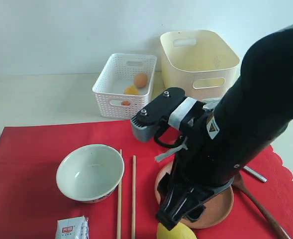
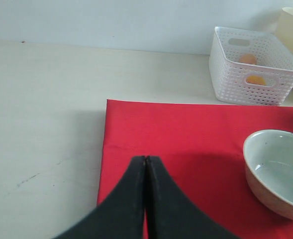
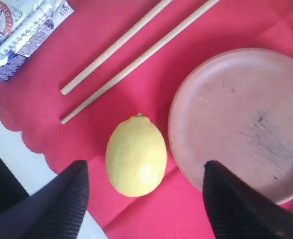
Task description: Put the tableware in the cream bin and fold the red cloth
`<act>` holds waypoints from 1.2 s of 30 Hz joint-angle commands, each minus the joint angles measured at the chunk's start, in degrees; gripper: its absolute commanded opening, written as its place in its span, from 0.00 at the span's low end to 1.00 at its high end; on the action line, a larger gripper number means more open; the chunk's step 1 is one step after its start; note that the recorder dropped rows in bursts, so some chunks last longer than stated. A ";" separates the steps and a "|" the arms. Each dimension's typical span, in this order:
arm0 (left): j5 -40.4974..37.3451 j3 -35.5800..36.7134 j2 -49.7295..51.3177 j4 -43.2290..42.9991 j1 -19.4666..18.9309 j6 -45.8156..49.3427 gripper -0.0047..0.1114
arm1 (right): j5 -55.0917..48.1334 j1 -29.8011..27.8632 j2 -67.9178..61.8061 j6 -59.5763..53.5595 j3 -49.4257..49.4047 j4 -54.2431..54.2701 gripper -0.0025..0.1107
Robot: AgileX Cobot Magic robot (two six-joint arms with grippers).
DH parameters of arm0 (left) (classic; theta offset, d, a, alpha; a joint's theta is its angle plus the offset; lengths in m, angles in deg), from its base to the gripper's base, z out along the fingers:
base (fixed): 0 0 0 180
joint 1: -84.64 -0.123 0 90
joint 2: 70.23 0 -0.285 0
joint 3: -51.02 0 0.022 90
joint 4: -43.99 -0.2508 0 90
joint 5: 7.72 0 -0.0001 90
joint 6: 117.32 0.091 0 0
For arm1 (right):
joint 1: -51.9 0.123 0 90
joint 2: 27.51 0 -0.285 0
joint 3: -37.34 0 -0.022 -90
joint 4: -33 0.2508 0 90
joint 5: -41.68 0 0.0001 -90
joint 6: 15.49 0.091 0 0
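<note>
right fingers (image 3: 236, 204) spread astride lemon (image 3: 136, 155), brown plate (image 3: 241, 119) just beside | left fingers (image 2: 131, 199) closed, empty | we see chopsticks (image 1: 134, 199) parallel, pointing toward white basket (image 1: 124, 82)

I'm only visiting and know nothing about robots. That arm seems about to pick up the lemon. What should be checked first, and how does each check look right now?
1. Right gripper open around the lemon: ok, with one finger on each side of it.
2. Brown plate clear of the gripper: cannot tell. One finger overlaps its rim in the wrist view, and its height above the plate is unclear.
3. Chopsticks apart from the lemon: ok.
4. Room in the white basket: ok, only a few food pieces inside.
5. Left gripper out of the way: ok, shut over the red cloth near its edge, beyond the bowl.
</note>
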 commanded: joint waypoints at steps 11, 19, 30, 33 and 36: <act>0.51 0.16 -0.30 0.02 -0.15 0.05 0.04 | 1.31 5.91 -4.57 16.31 -0.33 -2.60 0.69; 0.51 0.16 -0.30 0.02 -0.15 0.05 0.04 | -0.70 5.91 -0.46 17.48 -2.78 -3.82 0.69; 0.51 0.16 -0.30 0.02 -0.15 0.05 0.04 | 7.38 5.91 10.85 24.77 -12.71 -7.99 0.69; 0.51 0.16 -0.30 0.02 -0.15 0.05 0.04 | 6.56 5.91 11.21 24.77 -12.71 -7.05 0.69; 0.51 0.16 -0.30 0.02 -0.15 0.05 0.04 | 8.41 5.91 10.03 24.37 -12.71 -6.50 0.69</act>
